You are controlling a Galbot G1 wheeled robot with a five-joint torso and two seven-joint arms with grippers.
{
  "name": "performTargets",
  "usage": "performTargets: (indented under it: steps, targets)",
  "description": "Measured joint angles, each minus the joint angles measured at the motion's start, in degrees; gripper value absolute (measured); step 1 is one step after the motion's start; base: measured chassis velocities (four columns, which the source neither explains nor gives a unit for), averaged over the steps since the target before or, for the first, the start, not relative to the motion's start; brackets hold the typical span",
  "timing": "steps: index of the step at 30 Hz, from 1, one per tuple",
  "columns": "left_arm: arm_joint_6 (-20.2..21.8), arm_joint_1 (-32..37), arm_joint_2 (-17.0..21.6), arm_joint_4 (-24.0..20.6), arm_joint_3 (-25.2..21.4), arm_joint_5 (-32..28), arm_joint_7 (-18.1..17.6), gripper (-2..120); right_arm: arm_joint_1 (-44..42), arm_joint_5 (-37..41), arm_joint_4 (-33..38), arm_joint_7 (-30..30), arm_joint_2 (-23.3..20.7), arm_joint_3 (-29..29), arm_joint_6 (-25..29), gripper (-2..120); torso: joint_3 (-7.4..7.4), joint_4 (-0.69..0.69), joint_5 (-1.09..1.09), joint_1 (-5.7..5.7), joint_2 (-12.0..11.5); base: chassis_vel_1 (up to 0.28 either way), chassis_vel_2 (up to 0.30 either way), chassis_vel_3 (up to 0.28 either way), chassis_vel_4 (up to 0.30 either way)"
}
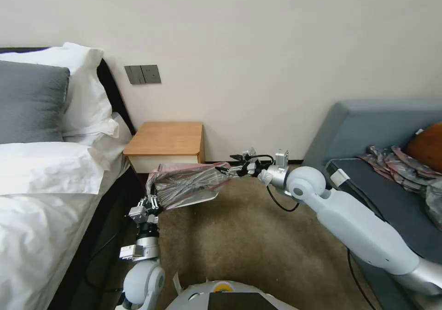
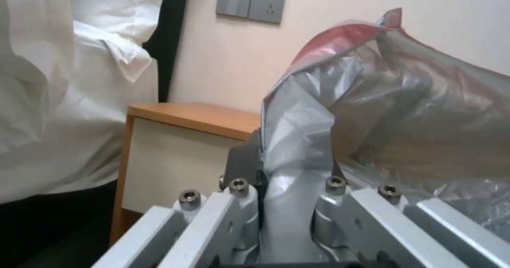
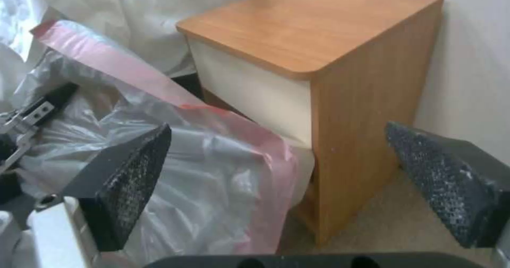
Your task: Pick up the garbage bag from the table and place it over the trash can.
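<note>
Here the left hand (image 1: 154, 203) pinches the garbage bag (image 1: 186, 184) rim; right hand (image 1: 224, 169) spread, seemingly beside it.

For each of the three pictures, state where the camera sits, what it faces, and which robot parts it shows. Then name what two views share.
Head view: on the robot's head, looking down at the table, the left arm holding the garbage bag; left tool, right tool.
Left wrist view: on the left arm, facing bag and table; left tool clamps film.
Right wrist view: on the right arm, facing table; open right tool.
Shared: table, bag.
</note>
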Motion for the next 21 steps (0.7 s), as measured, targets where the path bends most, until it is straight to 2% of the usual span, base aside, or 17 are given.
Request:
performTargets:
  steps: [2,4,6,7,9,10,11,13,21]
  targets:
    - [-0.02,0.05,0.0,-0.05,0.01,-0.02,0.07,8,-0.04,0.48,-0.23,0.53,0.28,0.0,0.11,96,0.0,0.0,0.01,0.0,0.0,0.0,0.0,0.0,0.0]
    - [-0.31,0.2,0.01,-0.06,0.02,-0.03,0.14,8,-0.06,1.87,-0.69,2.54,1.19,0.0,0.4,86,0.0,0.01,0.0,0.0,0.0,0.0,0.0,0.0,0.0]
    - [-0.34,0.21,0.02,-0.06,0.03,-0.03,0.13,8,-0.07,1.99,-0.74,2.69,1.26,-0.01,0.42,84,0.0,0.01,0.0,0.0,0.0,0.0,0.0,0.0,0.0]
    - [-0.4,0.23,0.06,-0.09,0.03,-0.05,0.12,8,-0.07,2.15,-0.91,2.77,1.4,-0.05,0.46,78,0.0,0.02,0.0,0.0,0.0,0.0,0.0,0.0,0.0]
    - [-0.41,0.23,0.08,-0.12,0.03,-0.07,0.11,8,-0.07,2.15,-0.98,2.69,1.41,-0.07,0.49,74,0.0,0.01,0.0,0.0,0.0,0.0,0.0,0.0,0.0]
    - [-0.41,0.15,0.24,-0.18,0.01,-0.21,0.05,8,-0.02,2.32,-1.11,2.01,1.43,-0.12,0.49,65,0.0,0.0,0.0,0.0,0.0,0.0,0.0,0.0,0.0]
    - [-0.41,0.15,0.24,-0.18,0.01,-0.21,0.05,8,-0.02,2.32,-1.11,2.01,1.43,-0.12,0.49,65,0.0,0.0,0.0,0.0,0.0,0.0,0.0,0.0,0.0]
    - [-0.42,-0.04,0.39,-0.18,-0.03,-0.43,0.0,8,0.16,4.11,-0.89,1.51,1.31,-0.14,0.31,54,0.0,0.01,0.0,0.0,0.0,0.0,0.0,0.0,0.0]
    - [-0.52,-0.33,0.67,-0.01,-0.05,-0.9,-0.03,8,0.49,6.92,-0.96,1.72,1.63,-0.98,0.17,54,0.0,0.01,0.0,0.0,0.0,0.0,0.0,0.0,0.0]
